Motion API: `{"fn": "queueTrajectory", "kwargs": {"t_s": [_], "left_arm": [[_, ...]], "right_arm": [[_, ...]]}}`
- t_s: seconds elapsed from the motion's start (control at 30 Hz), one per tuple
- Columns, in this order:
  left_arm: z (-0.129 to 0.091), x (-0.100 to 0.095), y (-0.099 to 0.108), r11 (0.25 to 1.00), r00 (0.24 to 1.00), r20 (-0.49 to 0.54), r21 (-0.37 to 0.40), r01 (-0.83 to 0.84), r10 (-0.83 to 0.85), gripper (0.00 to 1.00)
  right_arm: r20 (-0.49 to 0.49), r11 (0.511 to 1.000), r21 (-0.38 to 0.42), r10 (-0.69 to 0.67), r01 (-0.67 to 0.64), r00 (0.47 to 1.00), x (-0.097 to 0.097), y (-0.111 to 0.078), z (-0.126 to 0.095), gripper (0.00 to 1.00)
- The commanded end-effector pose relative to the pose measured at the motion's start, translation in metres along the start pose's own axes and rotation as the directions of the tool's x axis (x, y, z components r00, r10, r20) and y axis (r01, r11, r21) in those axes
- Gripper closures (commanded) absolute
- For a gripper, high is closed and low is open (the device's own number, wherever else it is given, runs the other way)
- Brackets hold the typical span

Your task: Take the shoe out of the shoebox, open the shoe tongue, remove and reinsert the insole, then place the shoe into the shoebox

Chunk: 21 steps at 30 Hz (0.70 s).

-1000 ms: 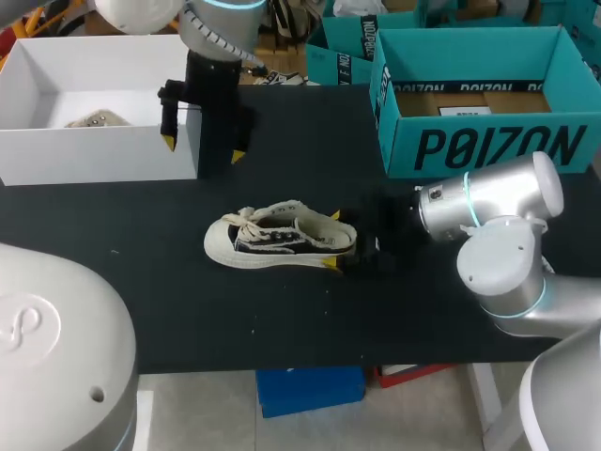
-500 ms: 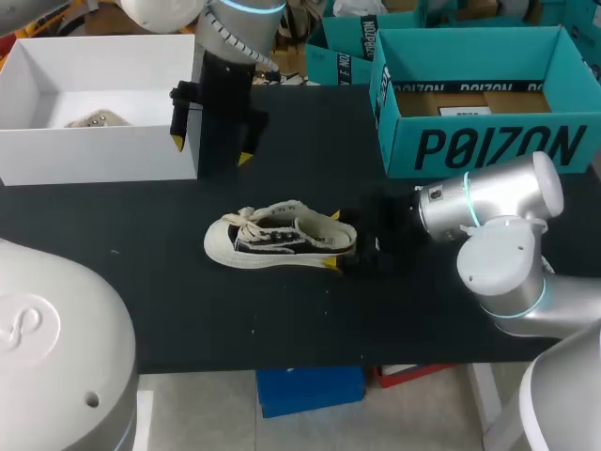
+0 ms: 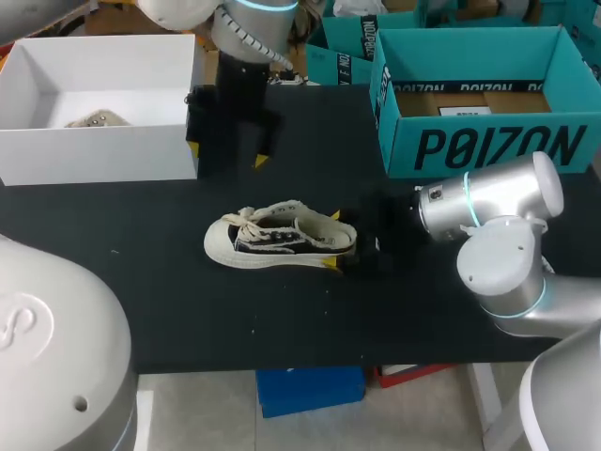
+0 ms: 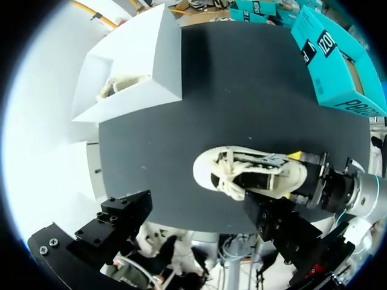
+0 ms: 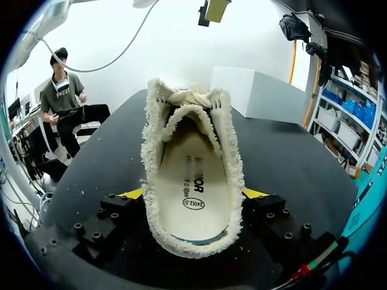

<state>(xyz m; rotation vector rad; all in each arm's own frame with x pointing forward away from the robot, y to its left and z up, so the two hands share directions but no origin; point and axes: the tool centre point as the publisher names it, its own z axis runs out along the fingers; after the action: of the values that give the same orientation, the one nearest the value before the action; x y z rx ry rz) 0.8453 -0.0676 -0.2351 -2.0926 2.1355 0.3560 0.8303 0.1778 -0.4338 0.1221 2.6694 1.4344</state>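
Note:
A cream and black low sneaker (image 3: 277, 237) lies on its sole in the middle of the black table (image 3: 141, 282), toe to the left. My right gripper (image 3: 331, 240) is shut on its heel, one yellow tip on each side. In the right wrist view the shoe (image 5: 192, 151) sits between the fingers, with its white insole (image 5: 193, 187) lying inside. My left gripper (image 3: 226, 153) hangs open and empty above the table, behind the shoe and beside the white box (image 3: 94, 150). From the left wrist, the shoe (image 4: 251, 172) lies below, ahead of the black fingers (image 4: 121, 220).
The open white box holds a second pale shoe (image 3: 96, 119) at the back left. A teal shoebox (image 3: 488, 141) stands open at the back right, with more teal boxes (image 3: 343, 42) behind it. Bare tabletop lies in front of the shoe.
My left arm has moved right, away from the white box's front corner and closer over the table's middle. The shoe and my right arm have stayed put.

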Motion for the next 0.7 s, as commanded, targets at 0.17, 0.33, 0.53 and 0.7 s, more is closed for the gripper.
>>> {"fn": "queueTrajectory", "kwargs": {"t_s": [0.17,0.33,0.53,0.7], "left_arm": [[0.01,0.049,0.014,0.999,0.998,0.049,-0.014,-0.049,0.05,0.0],[0.022,0.074,0.024,0.997,0.992,0.109,0.005,-0.072,0.071,0.0],[0.039,0.097,0.03,0.995,0.985,0.145,-0.012,-0.097,0.097,0.0],[0.047,0.108,0.029,0.996,0.984,0.154,-0.019,-0.089,0.091,0.0]], "right_arm": [[0.001,1.0,0.004,0.002,-0.002,1.0,0.0,0.001,0.003,1.0],[0.001,1.0,0.004,0.002,-0.002,1.0,0.0,0.001,0.003,1.0],[0.001,1.0,0.004,0.002,-0.002,1.0,0.0,0.001,0.003,1.0],[0.001,1.0,0.004,0.002,-0.002,1.0,0.0,0.001,0.003,1.0]]}}
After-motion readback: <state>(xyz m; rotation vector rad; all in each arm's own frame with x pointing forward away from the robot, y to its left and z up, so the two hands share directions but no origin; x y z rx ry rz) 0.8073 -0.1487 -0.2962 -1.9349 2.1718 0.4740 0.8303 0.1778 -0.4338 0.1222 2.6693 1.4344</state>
